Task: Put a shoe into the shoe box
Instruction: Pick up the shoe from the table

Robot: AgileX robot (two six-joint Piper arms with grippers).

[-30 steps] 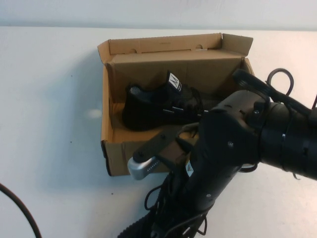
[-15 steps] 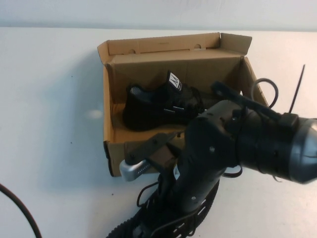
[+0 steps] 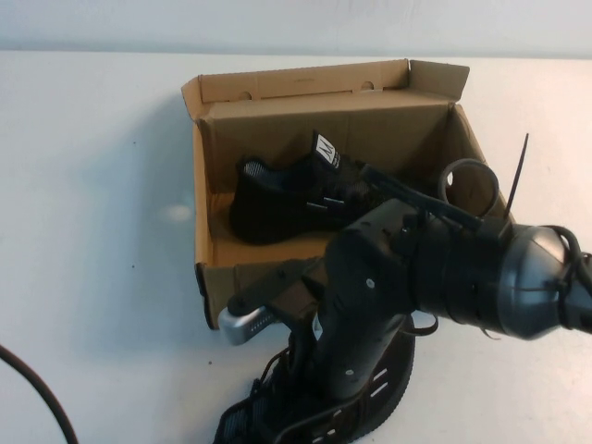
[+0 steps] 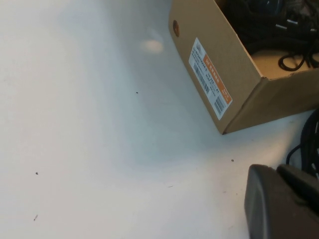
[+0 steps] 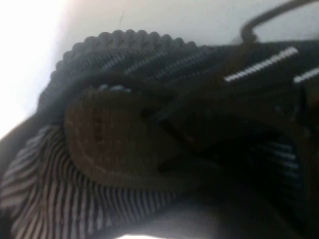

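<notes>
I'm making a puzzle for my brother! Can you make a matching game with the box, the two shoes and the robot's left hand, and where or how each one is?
Things:
1. shoe box
2. shoe with the white label
3. shoe with the striped lining
4. left hand

Places or states:
A. outside the box, below the right hand, at the near side of the table
B. shut, over the table beside the box's labelled end
C. brown, lid flap open
D. lying inside the box

Pairs: 1-C, 2-D, 3-A, 4-B
</notes>
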